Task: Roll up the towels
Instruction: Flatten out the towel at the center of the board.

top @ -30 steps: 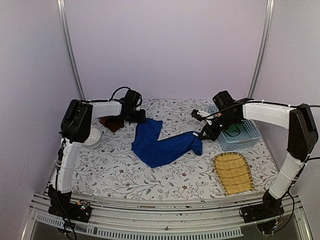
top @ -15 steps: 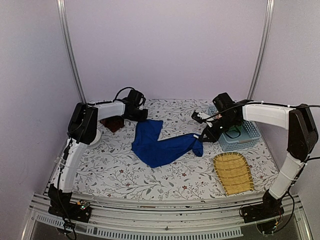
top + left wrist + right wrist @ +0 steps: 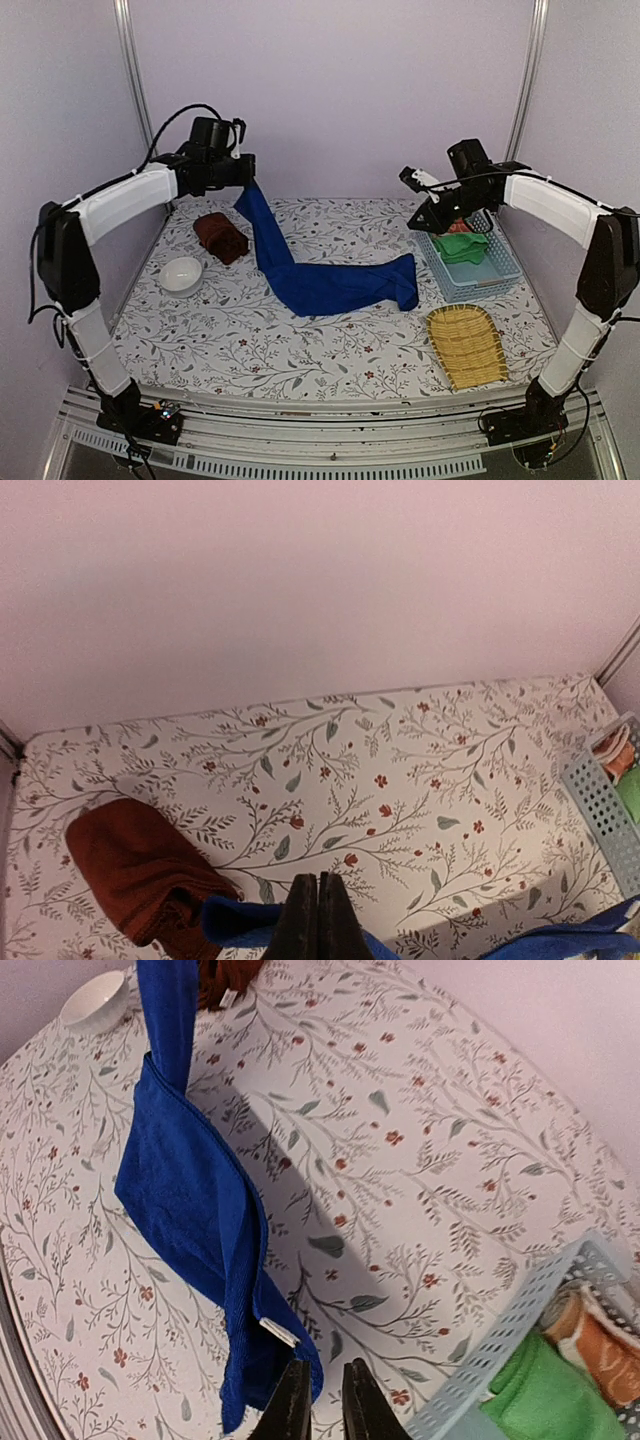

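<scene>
The left gripper (image 3: 243,183) is up near the back wall, clenched on one end of the long royal-blue terry towel (image 3: 330,288). The towel hangs down to the flower-printed table (image 3: 300,350) and runs right across it. The right gripper (image 3: 322,1402) hovers above the towel's other end, fingers slightly parted, gripping nothing. The bundled reddish-brown terry towel (image 3: 222,237) lies beside a small white bowl (image 3: 182,273).

left gripper (image 3: 318,921), jaws closed on the blue towel (image 3: 238,922). brown towel (image 3: 128,872) lies at left on the floral cloth (image 3: 400,770). basket (image 3: 598,802) sits at the right edge.
</scene>
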